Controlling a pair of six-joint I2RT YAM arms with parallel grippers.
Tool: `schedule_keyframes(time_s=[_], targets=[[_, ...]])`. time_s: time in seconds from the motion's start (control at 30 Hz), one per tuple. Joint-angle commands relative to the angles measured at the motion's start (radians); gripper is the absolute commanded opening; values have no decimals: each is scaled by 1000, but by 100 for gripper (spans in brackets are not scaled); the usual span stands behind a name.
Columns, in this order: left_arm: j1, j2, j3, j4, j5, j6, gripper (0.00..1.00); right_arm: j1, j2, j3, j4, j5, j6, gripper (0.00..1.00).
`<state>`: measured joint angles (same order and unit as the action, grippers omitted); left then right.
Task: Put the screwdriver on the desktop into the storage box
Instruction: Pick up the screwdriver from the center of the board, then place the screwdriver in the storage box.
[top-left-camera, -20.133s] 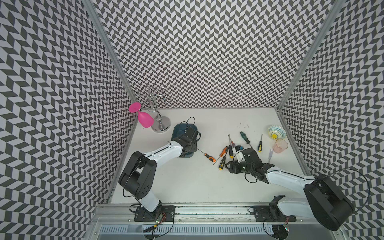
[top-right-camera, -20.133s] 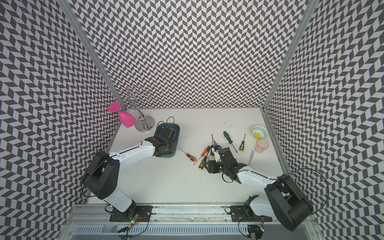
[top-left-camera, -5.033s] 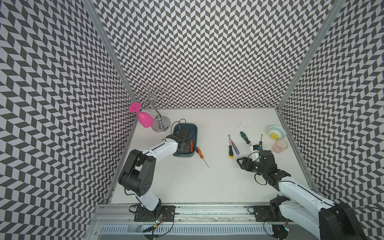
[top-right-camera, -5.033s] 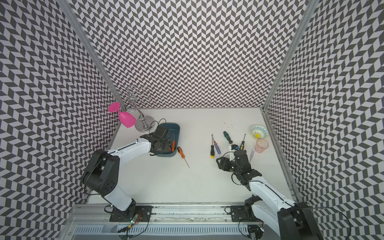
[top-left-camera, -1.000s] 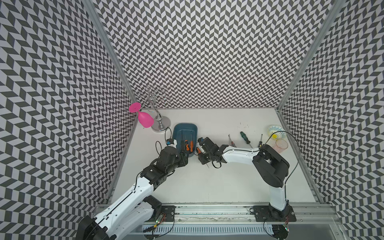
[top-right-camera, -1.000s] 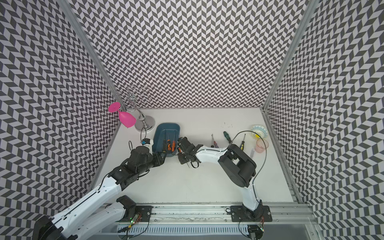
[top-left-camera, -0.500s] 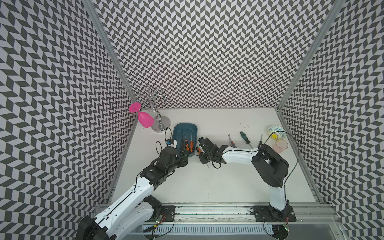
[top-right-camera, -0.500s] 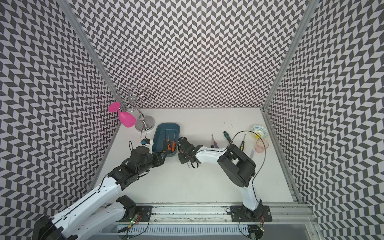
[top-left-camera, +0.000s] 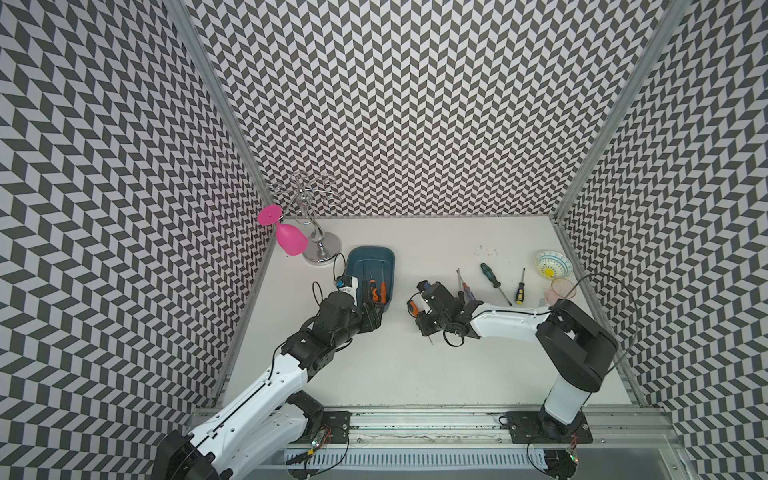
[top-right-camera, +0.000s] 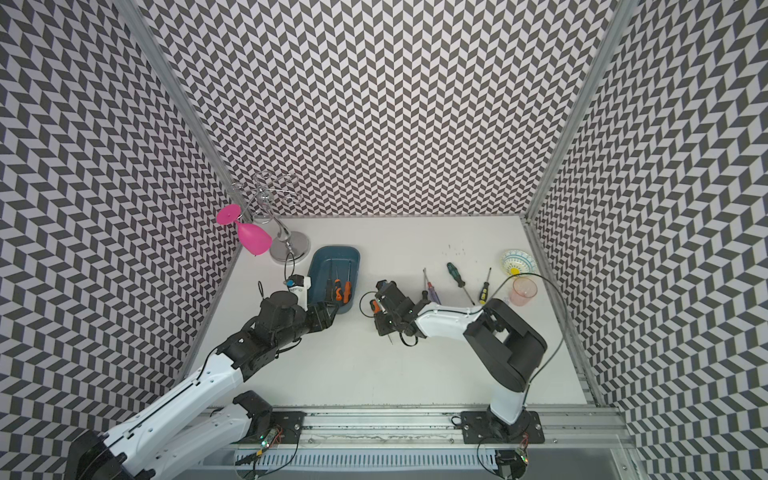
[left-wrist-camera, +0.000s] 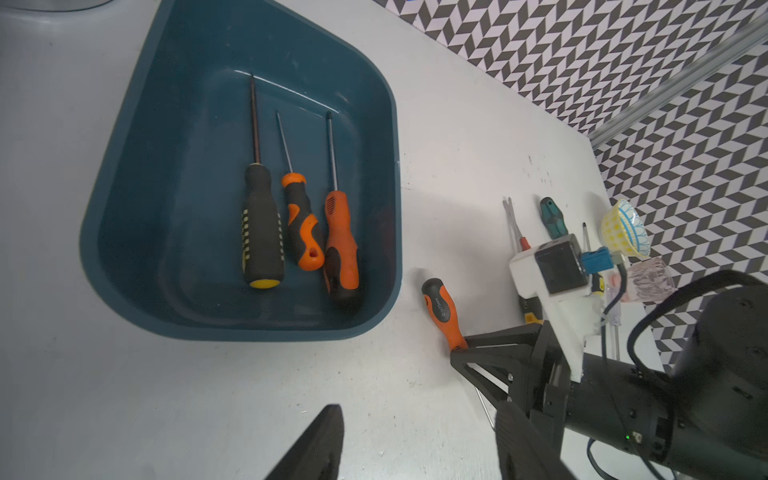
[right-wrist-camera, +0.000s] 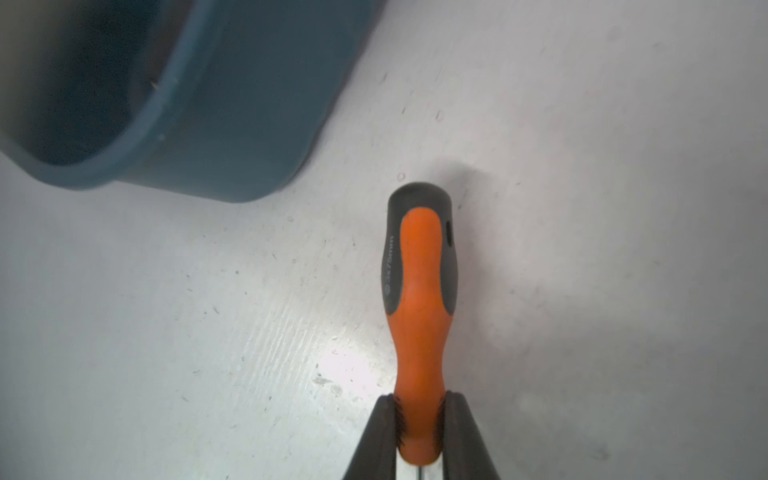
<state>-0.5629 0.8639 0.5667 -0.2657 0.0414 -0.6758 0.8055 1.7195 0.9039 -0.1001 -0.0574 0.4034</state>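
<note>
The dark teal storage box (top-left-camera: 391, 266) (top-right-camera: 356, 266) stands on the white desktop (top-left-camera: 415, 374) and holds three screwdrivers (left-wrist-camera: 305, 228). Just right of it, my right gripper (right-wrist-camera: 419, 409) (top-left-camera: 419, 316) is shut on the narrow neck of an orange-and-grey screwdriver (right-wrist-camera: 419, 291) (left-wrist-camera: 440, 309) (top-right-camera: 375, 306). Its handle end points toward the box (right-wrist-camera: 232, 104), low over the desktop. My left gripper (left-wrist-camera: 417, 415) (top-left-camera: 372, 313) is open and empty by the box's near end. Five more screwdrivers lie further right: purple (top-left-camera: 465, 286), green (top-left-camera: 488, 276), clear and two black-yellow (top-left-camera: 519, 295).
A patterned bowl (top-left-camera: 552, 266) and a clear pink cup (top-left-camera: 561, 291) sit at the right edge. A chrome glass rack (top-left-camera: 318, 245) with a pink wine glass (top-left-camera: 291, 239) stands left of the box. Chevron walls enclose three sides.
My right gripper's jaws have closed onto the orange screwdriver's handle. The left jaws stand much wider. Both arms have shifted.
</note>
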Motion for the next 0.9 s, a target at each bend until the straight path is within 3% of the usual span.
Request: schedule_keyframes(time_s=[0.0, 0.43, 0.87], targets=[[-19, 9, -17, 115, 73, -10, 62, -34, -115, -65, 147, -106, 40, 13], [-122, 157, -37, 483, 178, -81, 73, -89, -416, -274, 345, -283, 109, 13], [-216, 337, 50, 623, 187, -92, 63, -91, -516, -334, 409, -341, 142, 13]])
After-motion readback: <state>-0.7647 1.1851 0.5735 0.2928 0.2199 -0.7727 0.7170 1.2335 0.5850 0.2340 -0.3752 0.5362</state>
